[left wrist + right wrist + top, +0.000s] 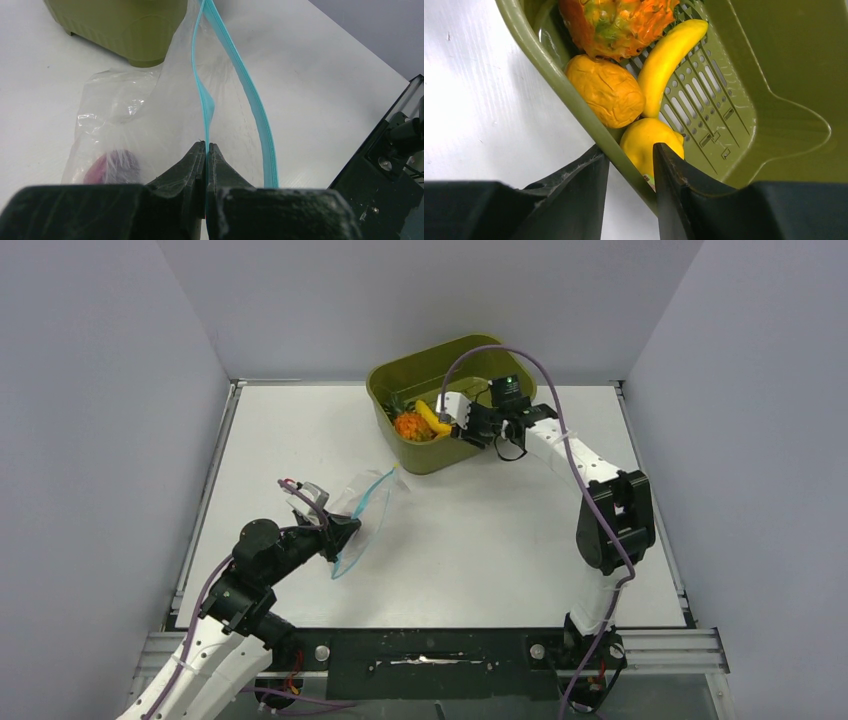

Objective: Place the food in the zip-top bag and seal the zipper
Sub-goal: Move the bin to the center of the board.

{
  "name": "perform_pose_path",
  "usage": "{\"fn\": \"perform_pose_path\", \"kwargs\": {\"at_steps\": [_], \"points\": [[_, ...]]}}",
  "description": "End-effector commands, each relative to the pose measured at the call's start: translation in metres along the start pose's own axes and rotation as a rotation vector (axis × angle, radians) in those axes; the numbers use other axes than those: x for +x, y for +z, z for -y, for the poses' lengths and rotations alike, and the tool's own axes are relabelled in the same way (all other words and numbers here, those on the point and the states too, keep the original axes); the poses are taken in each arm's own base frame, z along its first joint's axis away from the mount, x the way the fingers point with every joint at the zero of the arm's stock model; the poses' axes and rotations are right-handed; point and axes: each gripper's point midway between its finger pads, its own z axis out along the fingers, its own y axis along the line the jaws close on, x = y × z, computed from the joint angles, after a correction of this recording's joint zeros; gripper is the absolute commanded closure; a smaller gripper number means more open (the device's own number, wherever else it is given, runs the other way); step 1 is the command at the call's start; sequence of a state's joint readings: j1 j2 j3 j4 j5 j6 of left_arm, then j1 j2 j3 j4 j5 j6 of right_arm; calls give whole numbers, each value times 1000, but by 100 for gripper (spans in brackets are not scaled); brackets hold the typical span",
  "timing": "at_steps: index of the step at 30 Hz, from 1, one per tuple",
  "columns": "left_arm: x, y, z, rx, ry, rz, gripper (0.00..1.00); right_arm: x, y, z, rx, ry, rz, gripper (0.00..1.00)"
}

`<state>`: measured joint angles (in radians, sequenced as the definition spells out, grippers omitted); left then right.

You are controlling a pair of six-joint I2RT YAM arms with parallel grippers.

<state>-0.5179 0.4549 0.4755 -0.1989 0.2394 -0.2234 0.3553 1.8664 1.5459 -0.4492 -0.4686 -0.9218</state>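
The left gripper (206,145) was clamped on the blue strip (255,100) of the clear bag (150,115); a purple piece (112,165) was seen inside it. The right gripper (628,146) was set astride the basin (774,100) wall, jaws apart, a yellow piece (646,140) between them; whether it was gripped could not be told.

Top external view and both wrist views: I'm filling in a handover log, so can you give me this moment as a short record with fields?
left gripper: shut on the zipper of the zip-top bag
bag mouth: open, not sealed
in bag: purple-pink piece
right gripper: jaws apart astride the basin wall, one finger inside by the yellow round piece; grip unclear
in basin: banana, orange-yellow piece, orange fruit
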Motion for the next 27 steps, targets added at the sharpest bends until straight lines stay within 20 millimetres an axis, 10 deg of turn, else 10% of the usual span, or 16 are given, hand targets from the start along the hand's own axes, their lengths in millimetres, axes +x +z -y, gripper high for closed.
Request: {"fn": "perform_pose_path", "kwargs": {"at_steps": [1,12,27], "points": [[-16,-1,-1,-11,31,59,100,-21,-7,-15,36,106,-19,67],[-21,-6,-6,-50,34,77,100,-46,5,-62,74,333,-79,75],[-39,-26,-34,-232,31,180,100,-35,-43,-126,283,737,-160,75]]}}
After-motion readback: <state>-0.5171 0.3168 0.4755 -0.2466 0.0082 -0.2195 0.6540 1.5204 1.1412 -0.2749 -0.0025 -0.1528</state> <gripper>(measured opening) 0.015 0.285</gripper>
